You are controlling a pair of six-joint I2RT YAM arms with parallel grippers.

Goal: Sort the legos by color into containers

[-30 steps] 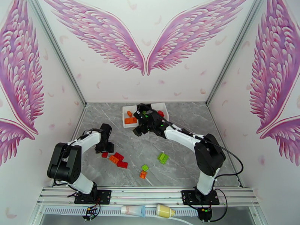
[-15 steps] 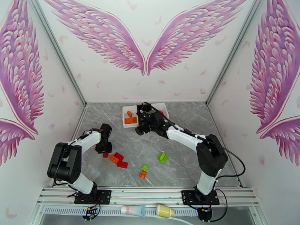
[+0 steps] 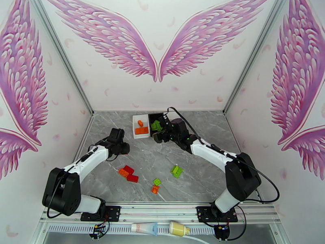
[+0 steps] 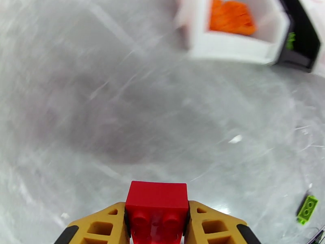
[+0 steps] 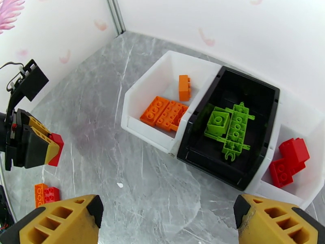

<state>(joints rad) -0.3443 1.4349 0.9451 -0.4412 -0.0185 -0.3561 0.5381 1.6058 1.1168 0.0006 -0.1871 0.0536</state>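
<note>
Left hand (image 4: 156,218) pinches red lego (image 4: 156,197) — wrist view shows studs.

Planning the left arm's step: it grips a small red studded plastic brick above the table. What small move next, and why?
Probably carry the red brick in the left gripper toward the end white box already holding red bricks; the other boxes hold orange and green.

No text, label, brand, number or sign can be read on anything.
</note>
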